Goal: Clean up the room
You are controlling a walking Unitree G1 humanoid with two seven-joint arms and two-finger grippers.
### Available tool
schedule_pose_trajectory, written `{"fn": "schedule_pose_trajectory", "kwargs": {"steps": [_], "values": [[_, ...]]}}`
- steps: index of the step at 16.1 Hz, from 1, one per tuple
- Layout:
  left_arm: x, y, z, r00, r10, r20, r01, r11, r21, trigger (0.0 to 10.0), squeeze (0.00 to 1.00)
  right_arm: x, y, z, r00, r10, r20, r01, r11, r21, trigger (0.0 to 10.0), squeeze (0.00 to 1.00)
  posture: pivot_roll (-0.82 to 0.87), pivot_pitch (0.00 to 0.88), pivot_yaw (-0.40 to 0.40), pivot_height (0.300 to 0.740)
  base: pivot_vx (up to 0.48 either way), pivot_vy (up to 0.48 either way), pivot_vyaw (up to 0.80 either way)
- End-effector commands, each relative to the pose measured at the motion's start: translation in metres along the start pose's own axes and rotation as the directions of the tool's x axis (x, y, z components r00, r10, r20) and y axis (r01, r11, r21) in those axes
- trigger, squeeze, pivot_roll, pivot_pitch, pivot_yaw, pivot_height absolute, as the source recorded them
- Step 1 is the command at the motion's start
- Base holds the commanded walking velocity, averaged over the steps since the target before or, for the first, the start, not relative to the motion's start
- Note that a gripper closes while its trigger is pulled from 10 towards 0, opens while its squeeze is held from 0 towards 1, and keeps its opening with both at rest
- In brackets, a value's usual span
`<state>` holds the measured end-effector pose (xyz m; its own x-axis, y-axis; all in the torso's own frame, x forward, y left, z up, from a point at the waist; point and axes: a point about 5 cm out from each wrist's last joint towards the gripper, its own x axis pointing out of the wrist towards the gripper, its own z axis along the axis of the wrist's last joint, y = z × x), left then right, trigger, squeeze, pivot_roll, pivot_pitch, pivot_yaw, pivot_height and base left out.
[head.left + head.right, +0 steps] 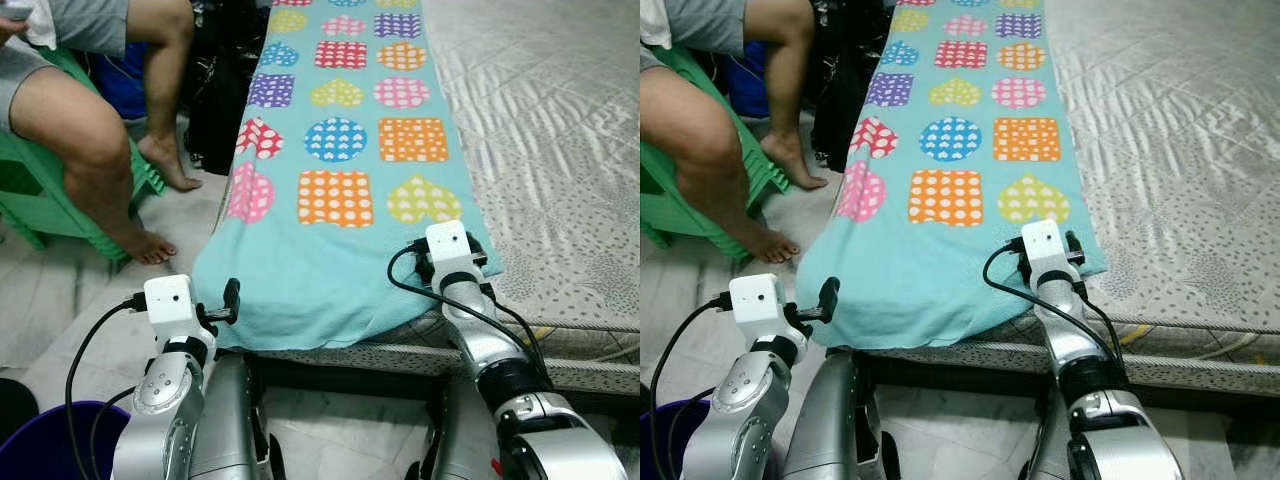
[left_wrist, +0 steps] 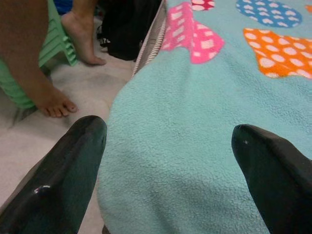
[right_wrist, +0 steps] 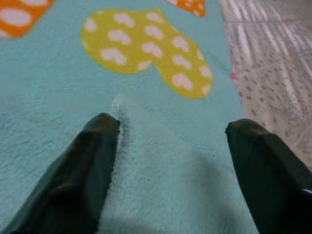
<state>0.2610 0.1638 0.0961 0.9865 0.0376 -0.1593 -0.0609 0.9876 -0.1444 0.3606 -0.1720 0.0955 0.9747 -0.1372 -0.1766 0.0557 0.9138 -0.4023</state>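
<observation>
Early in the job, by the look of it. Turquoise fleece blanket (image 1: 340,200) with dotted hearts, circles and squares spread lengthwise along the left side of the bed (image 1: 540,130), near end draped over the foot edge, left border hanging off the side toward the floor. Not yet folded or gathered; no corner lifted.

Left gripper (image 2: 165,156) poised at the near left corner of the blanket, just off the bed's foot edge, fingers (image 2: 73,161) spread wide with fleece between them but not pinched. Right gripper (image 3: 170,161) over the near right corner, close to the blanket's border with the pale quilted bedcover (image 3: 273,63), fingers likewise wide apart, tips seemingly resting on or just above the pile; contact hard to confirm. Nothing held in either.

Likely step in hand: closing on both near corners to lift and fold. Left to do: grasp, fold, put away, and whatever else the room needs.

Person's bare legs (image 1: 110,150) on a green plastic stool (image 1: 40,200) beside the bed's left side; dark bag (image 1: 220,90) against the bed; purple bucket (image 1: 50,445) by the left arm.
</observation>
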Motion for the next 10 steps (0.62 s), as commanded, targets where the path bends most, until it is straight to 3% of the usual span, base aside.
{"fn": "schedule_pose_trajectory", "kwargs": {"steps": [1, 4, 6, 7, 8, 10], "values": [[-0.001, 0.002, 0.001, 1.0, 0.017, 0.0, -0.017, 1.0, 0.009, 10.0, 0.0, 0.0, 0.0, -0.004, 1.0, -0.002, -0.016, 0.002, 1.0, 0.013, 0.0, 0.0, 0.0, 0.17, 0.047, 0.495, 0.0, 0.0, 0.0], [-0.001, 0.002, 0.002, 1.0, 0.018, 0.002, -0.018, 1.0, 0.005, 10.0, 0.0, -0.007, 0.005, -0.008, 0.999, 0.04, -0.009, -0.039, 0.998, 0.044, 0.0, 0.0, 0.0, 0.171, 0.048, 0.495, 0.0, 0.0, 0.0], [0.0, 0.004, 0.002, 1.0, 0.018, 0.004, -0.019, 1.0, 0.007, 10.0, 0.0, -0.012, 0.01, -0.005, 0.997, 0.081, 0.009, -0.081, 0.995, 0.066, 0.8, 0.0, -0.01, 0.171, 0.047, 0.495, 0.0, 0.0, 0.0], [0.0, 0.004, 0.002, 1.0, 0.018, 0.006, -0.019, 1.0, 0.007, 10.0, 0.0, -0.016, 0.013, -0.006, 0.994, 0.107, 0.013, -0.108, 0.991, 0.078, 2.9, 0.0, -0.01, 0.172, 0.047, 0.495, 0.0, 0.0, 0.0], [0.0, 0.004, 0.002, 1.0, 0.018, 0.006, -0.018, 1.0, 0.006, 10.0, 0.0, -0.019, 0.014, -0.008, 0.994, 0.112, 0.014, -0.113, 0.991, 0.075, 3.1, 0.0, -0.01, 0.172, 0.047, 0.495, 0.0, 0.0, 0.0], [0.001, 0.001, 0.001, 1.0, 0.012, 0.006, -0.012, 1.0, 0.004, 10.0, 0.0, -0.024, 0.017, -0.012, 0.994, 0.113, 0.005, -0.113, 0.99, 0.08, 6.0, 0.0, -0.01, 0.173, 0.051, 0.495, 0.0, 0.0, 0.0]]}}
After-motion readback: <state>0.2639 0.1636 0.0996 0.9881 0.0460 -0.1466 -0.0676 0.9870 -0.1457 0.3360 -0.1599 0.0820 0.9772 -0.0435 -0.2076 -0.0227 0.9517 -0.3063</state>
